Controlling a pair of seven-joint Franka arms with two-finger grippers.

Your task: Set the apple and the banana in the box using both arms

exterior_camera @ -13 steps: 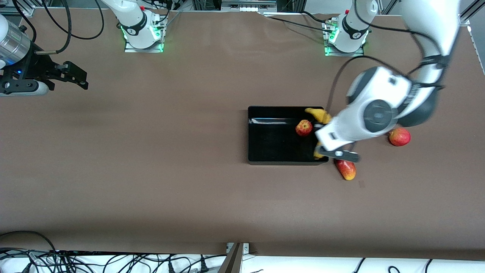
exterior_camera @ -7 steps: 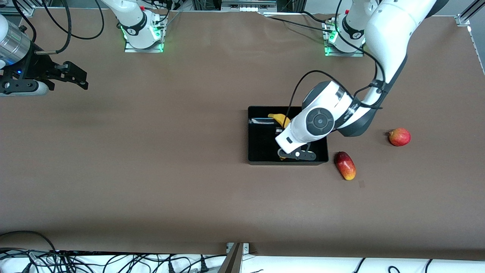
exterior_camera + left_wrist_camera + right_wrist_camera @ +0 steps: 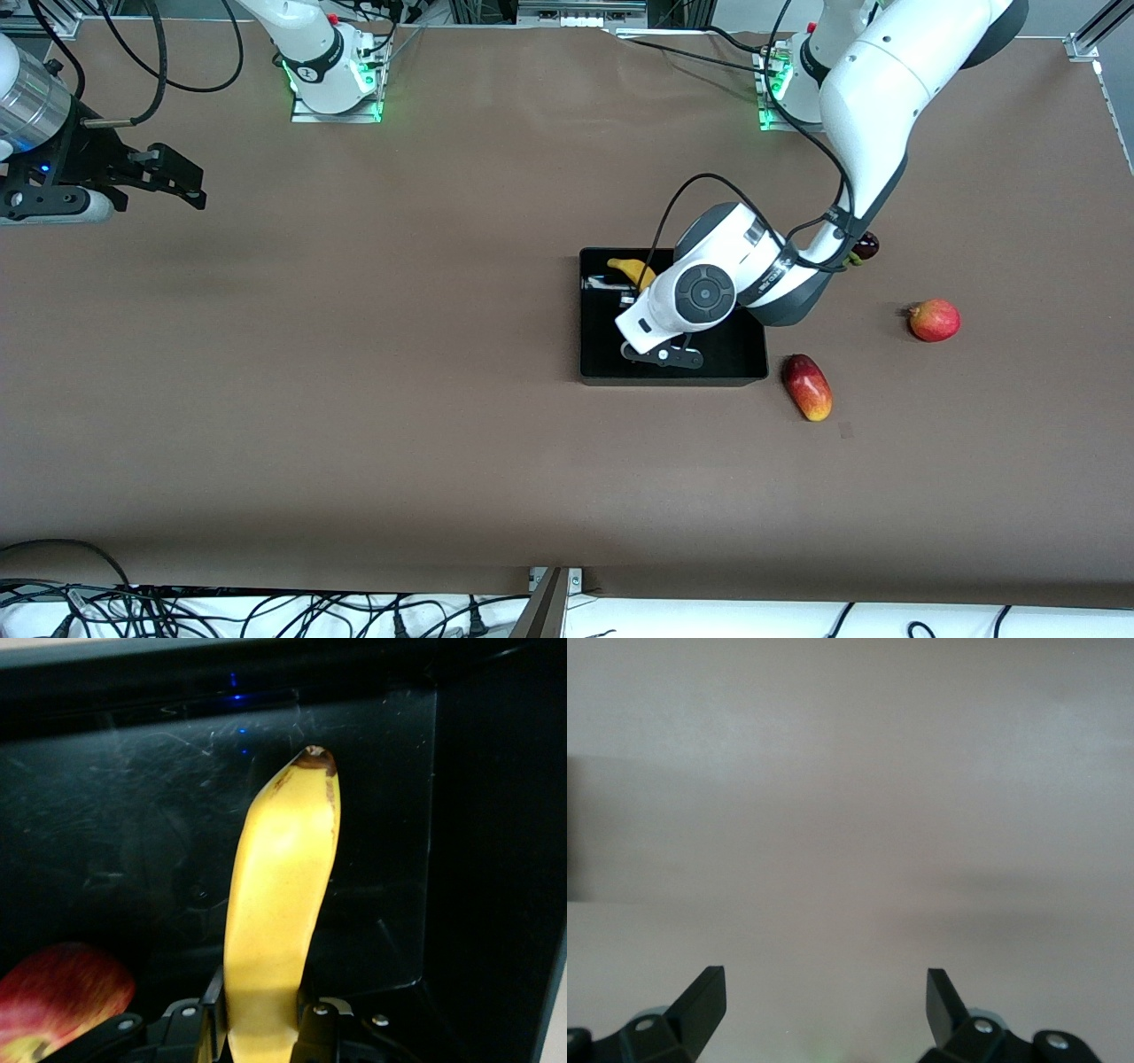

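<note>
The black box (image 3: 602, 368) lies mid-table. My left gripper (image 3: 657, 354) hangs over it, shut on the yellow banana (image 3: 629, 270). In the left wrist view the banana (image 3: 279, 904) stands between the fingers (image 3: 312, 1028) of the left gripper (image 3: 259, 1028), its dark tip pointing over the box floor (image 3: 133, 815). The red apple (image 3: 62, 1001) lies in the box beside the gripper; in the front view the left arm hides it. My right gripper (image 3: 182, 182) waits open over bare table at the right arm's end, and nothing lies between the fingers of the right gripper (image 3: 824, 1001).
A long red-yellow fruit (image 3: 807, 387) lies on the table just outside the box's corner, toward the left arm's end. A round red-orange fruit (image 3: 934, 320) sits farther that way. A small dark fruit (image 3: 866, 245) peeks out beside the left arm's forearm.
The left arm has carried the banana across the box toward the right arm's end, and now covers the apple in the front view. The right arm has not moved.
</note>
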